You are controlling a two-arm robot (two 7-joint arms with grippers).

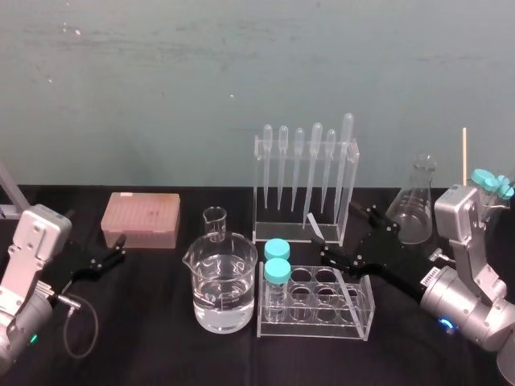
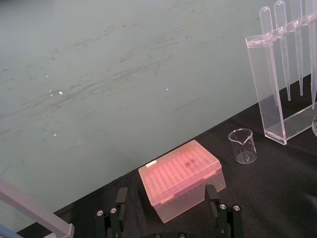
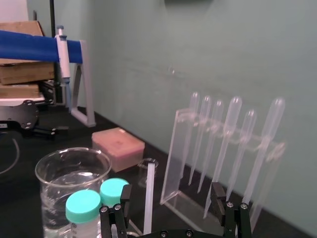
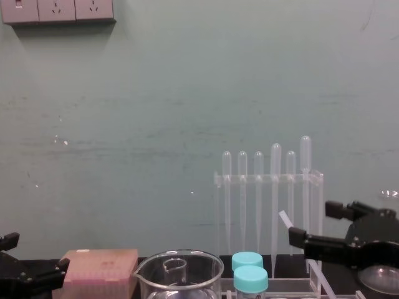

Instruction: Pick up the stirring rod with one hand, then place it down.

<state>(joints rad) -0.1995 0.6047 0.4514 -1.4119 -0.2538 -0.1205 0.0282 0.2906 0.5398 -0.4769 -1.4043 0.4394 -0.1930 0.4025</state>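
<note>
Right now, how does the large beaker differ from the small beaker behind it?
The large beaker holds clear liquid; the small beaker looks empty. The large beaker is much wider and taller than the small beaker. Both are clear, with pouring spouts.

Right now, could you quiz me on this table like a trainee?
1. How many pipettes hang in the pipette rack?
2. The stirring rod stands between the fingers of which gripper? A left, B right, C neither.
3. True or false: the blue-capped vials stand inside the beaker.
Key: 1 six. 2 B; the right gripper is open around it, the left gripper rests open by the pink box. 3 false; they stand in the test tube rack.
</note>
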